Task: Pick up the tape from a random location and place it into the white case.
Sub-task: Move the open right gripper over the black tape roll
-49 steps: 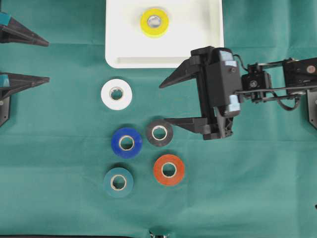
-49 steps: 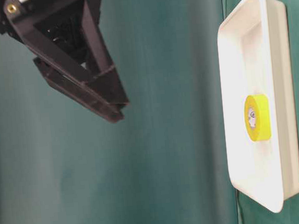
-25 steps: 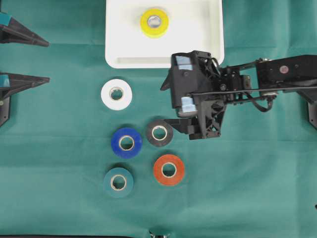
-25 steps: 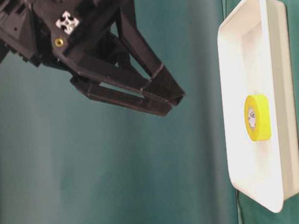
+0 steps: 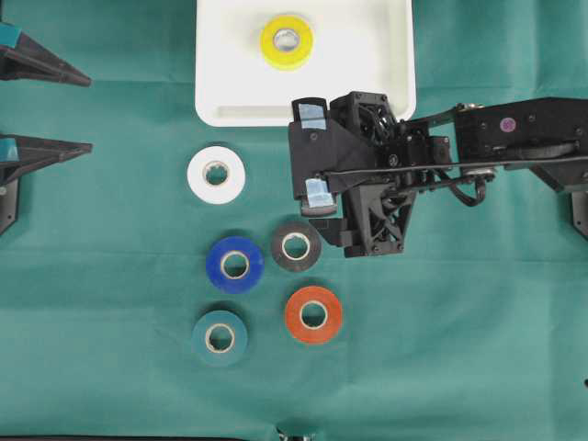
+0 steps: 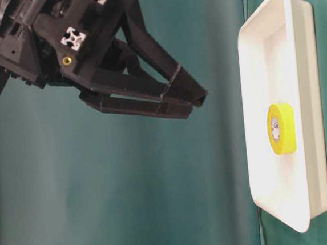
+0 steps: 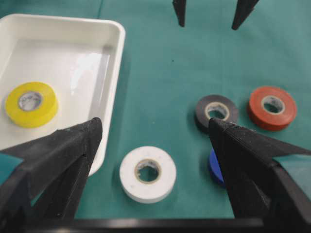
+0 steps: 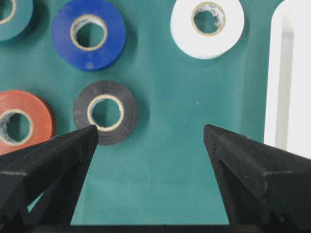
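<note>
The white case (image 5: 303, 115) sits at the top centre and holds a yellow tape (image 5: 286, 41). On the green cloth below it lie a white tape (image 5: 216, 174), black tape (image 5: 296, 245), blue tape (image 5: 234, 265), red tape (image 5: 313, 314) and teal tape (image 5: 219, 337). My right gripper (image 8: 150, 131) is open and empty. It points down at bare cloth just right of the black tape (image 8: 105, 112), between that roll and the case (image 8: 279, 73). At the left edge my left gripper (image 5: 90, 113) is open and empty, facing the white tape (image 7: 147, 173).
The table-level view shows the right gripper (image 6: 199, 99) hanging above the cloth, some way from the case rim (image 6: 300, 47). The five loose rolls cluster left of centre. Bare green cloth stretches along the bottom and right.
My right gripper has swung left and tipped downward, so its fingers now point at the cloth beside the black tape. The left gripper and all tapes have stayed put.
</note>
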Robot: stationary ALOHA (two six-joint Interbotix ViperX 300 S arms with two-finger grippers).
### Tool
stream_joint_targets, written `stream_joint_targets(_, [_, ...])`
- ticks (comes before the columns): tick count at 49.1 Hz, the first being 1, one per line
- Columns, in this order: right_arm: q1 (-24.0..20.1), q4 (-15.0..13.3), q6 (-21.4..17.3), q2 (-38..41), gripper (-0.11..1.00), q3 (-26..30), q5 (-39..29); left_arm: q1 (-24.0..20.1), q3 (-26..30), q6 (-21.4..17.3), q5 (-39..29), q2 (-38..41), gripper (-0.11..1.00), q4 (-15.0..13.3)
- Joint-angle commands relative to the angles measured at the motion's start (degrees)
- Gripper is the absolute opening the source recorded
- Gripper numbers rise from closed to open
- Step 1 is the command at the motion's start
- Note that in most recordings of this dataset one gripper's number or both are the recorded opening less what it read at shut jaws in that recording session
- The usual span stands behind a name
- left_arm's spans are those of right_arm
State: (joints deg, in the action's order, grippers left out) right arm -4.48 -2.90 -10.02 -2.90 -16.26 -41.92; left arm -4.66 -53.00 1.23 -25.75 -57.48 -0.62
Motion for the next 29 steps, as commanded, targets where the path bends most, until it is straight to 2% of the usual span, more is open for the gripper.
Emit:
stream_joint_targets(1, [0.2, 0.2, -0.1, -0.7, 0.93, 1.5, 0.3, 0.2, 0.6, 0.1, 0.3, 0.4, 0.99, 0.0])
stream_joint_targets(29, [0.2, 0.2, -0.2, 0.9, 0.93, 1.2, 1.1, 0.2, 0.6, 0.1, 0.2, 0.4, 0.99, 0.0])
